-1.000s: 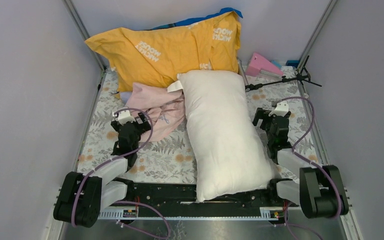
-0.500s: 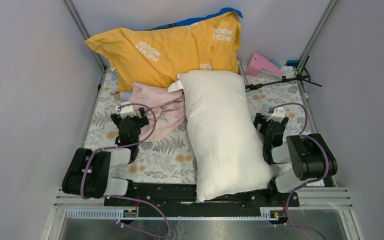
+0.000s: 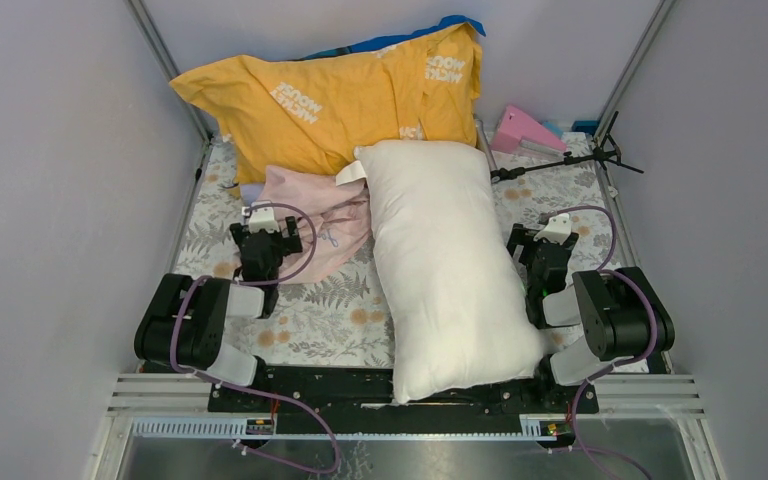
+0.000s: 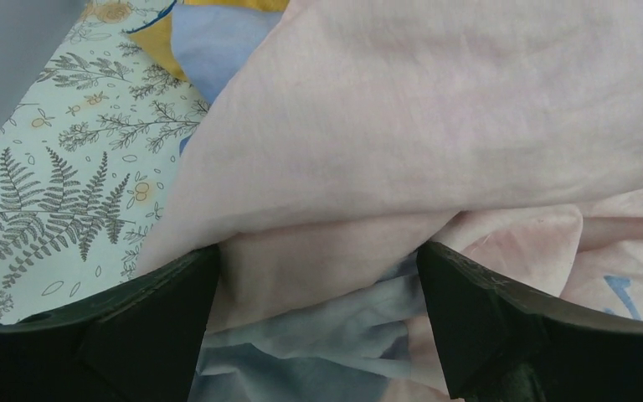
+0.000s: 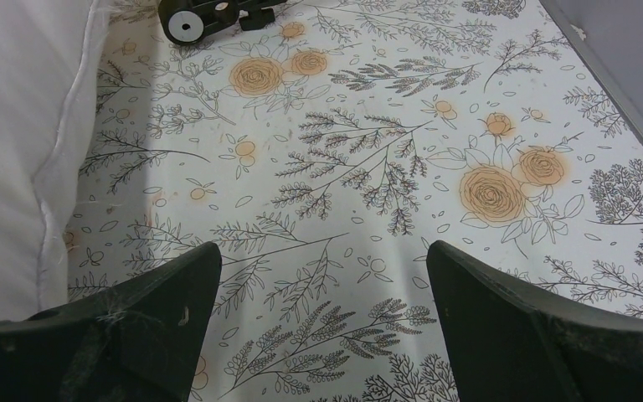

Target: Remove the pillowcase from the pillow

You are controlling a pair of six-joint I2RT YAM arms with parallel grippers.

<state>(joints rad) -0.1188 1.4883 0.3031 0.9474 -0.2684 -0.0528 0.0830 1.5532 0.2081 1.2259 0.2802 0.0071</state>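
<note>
The bare white pillow [image 3: 445, 260] lies lengthwise down the middle of the table, out of its cover. Left of it the pale pink pillowcase [image 3: 315, 215] lies crumpled on the cloth. My left gripper [image 3: 263, 235] hovers over the pillowcase's near left edge. In the left wrist view its jaws stand open over pink folds [image 4: 435, 126] and a light blue patch [image 4: 326, 335]; the left gripper [image 4: 318, 276] grips nothing. My right gripper [image 3: 538, 245] is just right of the pillow. The right wrist view shows the right gripper [image 5: 322, 268] open over bare cloth, the pillow's seam [image 5: 17, 151] at its left.
A yellow-orange cushion [image 3: 330, 95] with white lettering leans at the back. A pink object [image 3: 525, 130] and a black tripod stand [image 3: 570, 160] sit at the back right, the stand's foot [image 5: 209, 17] ahead of the right gripper. Floral cloth [image 3: 330, 320] covers the table; grey walls close both sides.
Both arms have dipped slightly. The left gripper has shifted slightly forward over the pillowcase's edge. Pillow and pillowcase have not moved.
</note>
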